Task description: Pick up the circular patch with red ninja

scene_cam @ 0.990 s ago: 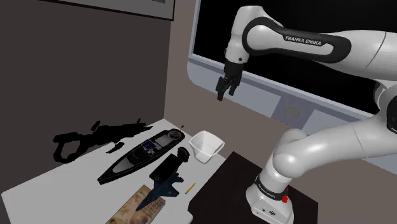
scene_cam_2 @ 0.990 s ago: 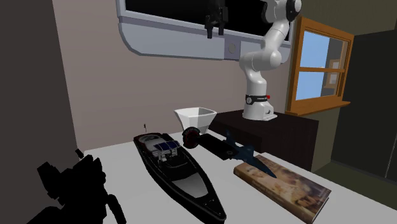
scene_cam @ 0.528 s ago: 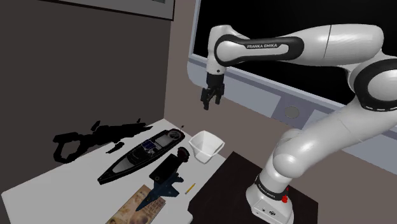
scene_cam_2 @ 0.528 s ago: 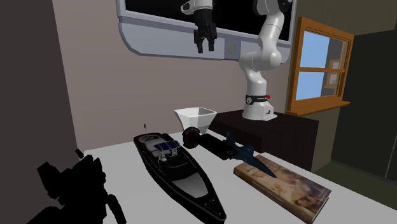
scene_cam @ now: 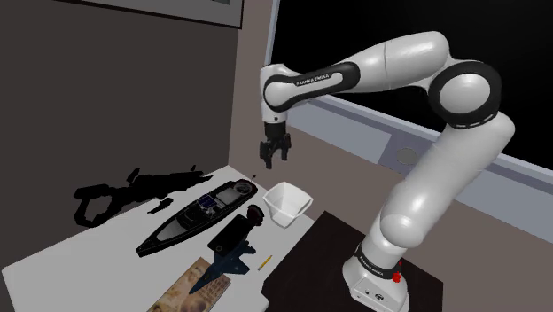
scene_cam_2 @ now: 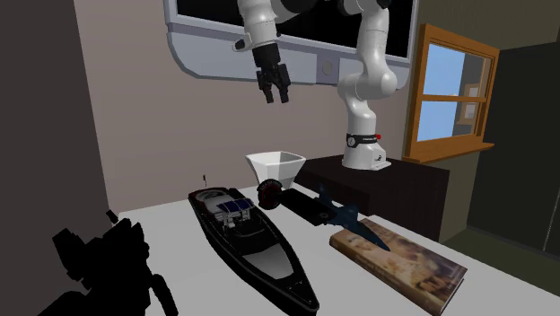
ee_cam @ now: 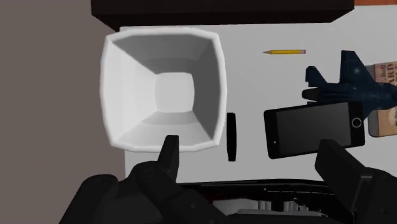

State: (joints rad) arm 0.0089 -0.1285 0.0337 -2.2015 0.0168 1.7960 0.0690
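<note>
The circular patch (scene_cam: 257, 215) (scene_cam_2: 269, 194) (ee_cam: 233, 137), dark with a reddish face, stands on edge on the white bench (scene_cam: 53, 266), between a white square bowl (scene_cam: 288, 202) (scene_cam_2: 276, 166) (ee_cam: 165, 89) and a black smartphone (ee_cam: 315, 129) (scene_cam: 235, 235), just beside each. Past the phone lie a dark blue toy jet (ee_cam: 347, 83) (scene_cam_2: 345, 214), a brown hardcover book (scene_cam_2: 404, 262) (scene_cam: 190, 288) and a yellow pencil (ee_cam: 285, 51). A long black model boat (scene_cam: 195, 217) (scene_cam_2: 251, 238) lies alongside them. The black end effector (scene_cam: 270, 158) (scene_cam_2: 275, 90) (ee_cam: 250, 149) hangs well above the bowl and the patch, pointing down, its fingers spread apart and touching none of them.
</note>
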